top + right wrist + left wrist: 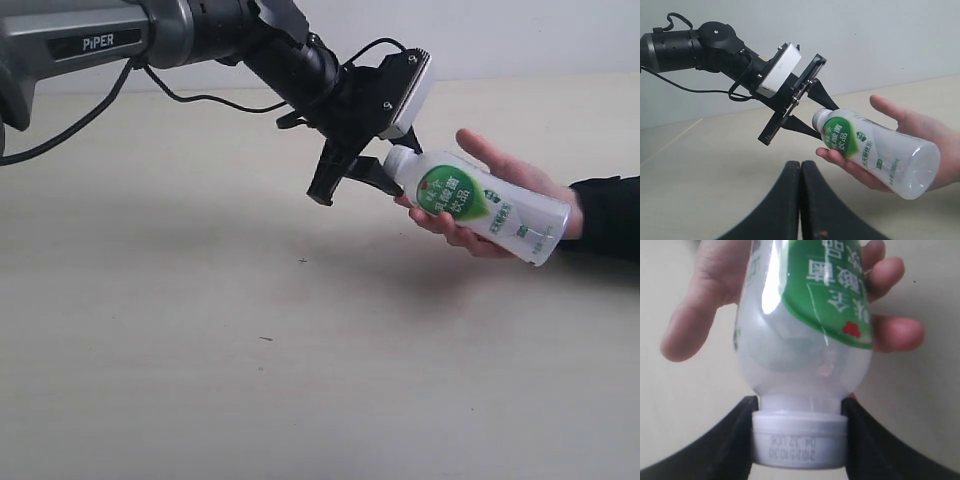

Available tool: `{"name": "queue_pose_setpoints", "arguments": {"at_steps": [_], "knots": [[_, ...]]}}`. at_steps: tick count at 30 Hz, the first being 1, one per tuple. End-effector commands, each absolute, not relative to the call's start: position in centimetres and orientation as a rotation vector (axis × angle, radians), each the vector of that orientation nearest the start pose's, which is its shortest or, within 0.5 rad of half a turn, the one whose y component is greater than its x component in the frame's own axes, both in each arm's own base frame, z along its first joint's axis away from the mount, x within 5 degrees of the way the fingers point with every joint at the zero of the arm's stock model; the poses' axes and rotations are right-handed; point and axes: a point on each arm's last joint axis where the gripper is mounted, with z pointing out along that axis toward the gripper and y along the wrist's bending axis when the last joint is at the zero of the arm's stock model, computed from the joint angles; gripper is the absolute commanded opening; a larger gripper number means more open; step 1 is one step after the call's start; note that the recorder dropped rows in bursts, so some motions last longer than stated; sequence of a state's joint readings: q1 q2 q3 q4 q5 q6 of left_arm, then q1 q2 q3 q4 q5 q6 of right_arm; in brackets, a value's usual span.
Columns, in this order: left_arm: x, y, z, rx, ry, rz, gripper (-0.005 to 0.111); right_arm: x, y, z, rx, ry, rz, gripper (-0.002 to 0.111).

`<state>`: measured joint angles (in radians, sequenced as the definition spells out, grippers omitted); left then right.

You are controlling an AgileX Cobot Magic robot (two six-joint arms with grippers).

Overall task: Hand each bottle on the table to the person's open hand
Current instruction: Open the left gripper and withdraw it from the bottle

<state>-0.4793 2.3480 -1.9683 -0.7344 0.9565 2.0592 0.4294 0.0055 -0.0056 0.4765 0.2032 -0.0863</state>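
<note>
Above the desk (200,360), the left gripper (391,173) pinches the white cap of the green-labelled bottle (480,205), its body lying tilted across the person's open hand (512,170); the right gripper (801,167) is pressed together, empty.

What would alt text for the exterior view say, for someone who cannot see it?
The robot's left gripper holds a white green-labelled bottle by its cap, with the body lying in a person's open hand that reaches in from the right. Below them is a pale beige table.
</note>
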Motion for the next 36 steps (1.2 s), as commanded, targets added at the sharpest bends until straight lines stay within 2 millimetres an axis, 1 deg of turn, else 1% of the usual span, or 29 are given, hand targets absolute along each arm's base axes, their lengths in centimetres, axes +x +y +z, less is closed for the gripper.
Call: {"name": "queue_pose_setpoints", "arguments": {"at_steps": [1, 3, 5, 6, 9, 11, 13, 14, 15, 23, 26, 28, 33, 36], "knots": [[42.3, -28.1, 18.5, 2.176, 1.088, -0.321, 0.000, 4.7, 3.1, 19.7, -0.123, 1.703, 0.677, 0.000], [42.4, -28.1, 18.5, 2.163, 1.103, -0.313, 0.001, 4.7, 3.1, 19.7, -0.123, 1.703, 0.677, 0.000], [42.4, -28.1, 18.5, 2.151, 1.124, -0.317, 0.008, 4.7, 3.1, 19.7, -0.123, 1.703, 0.677, 0.000], [42.4, -28.1, 18.5, 2.151, 1.124, -0.317, 0.014, 4.7, 3.1, 19.7, -0.123, 1.703, 0.677, 0.000], [42.4, -28.1, 18.5, 2.149, 1.125, -0.319, 0.038, 4.7, 3.1, 19.7, -0.123, 1.703, 0.677, 0.000], [42.4, -28.1, 18.6, 2.139, 1.127, -0.322, 0.058, 4.7, 3.1, 19.7, -0.123, 1.703, 0.677, 0.000], [42.5, -28.3, 18.7, 2.107, 1.135, -0.331, 0.074, 4.7, 3.1, 19.7, -0.123, 1.703, 0.677, 0.000], [42.5, -28.4, 18.8, 2.093, 1.139, -0.341, 0.080, 4.7, 3.1, 19.7, -0.123, 1.703, 0.677, 0.000], [42.5, -28.4, 18.8, 2.088, 1.140, -0.346, 0.083, 4.7, 3.1, 19.7, -0.123, 1.703, 0.677, 0.000], [42.8, -28.4, 18.9, 2.066, 1.148, -0.311, 0.084, 4.7, 3.1, 19.7, -0.123, 1.703, 0.677, 0.000], [42.8, -28.2, 19.2, 2.098, 1.128, -0.273, 0.084, 4.7, 3.1, 19.7, -0.123, 1.703, 0.677, 0.000], [42.7, -28.1, 20.2, 2.078, 1.149, -0.268, 0.084, 4.7, 3.1, 19.7, -0.123, 1.703, 0.677, 0.000], [42.1, -27.6, 24.1, 1.980, 1.229, -0.256, 0.084, 4.7, 3.1, 19.7, -0.123, 1.703, 0.677, 0.000], [41.7, -26.7, 26.1, 1.976, 1.280, -0.183, 0.084, 4.7, 3.1, 19.7, -0.123, 1.703, 0.677, 0.000]]}}
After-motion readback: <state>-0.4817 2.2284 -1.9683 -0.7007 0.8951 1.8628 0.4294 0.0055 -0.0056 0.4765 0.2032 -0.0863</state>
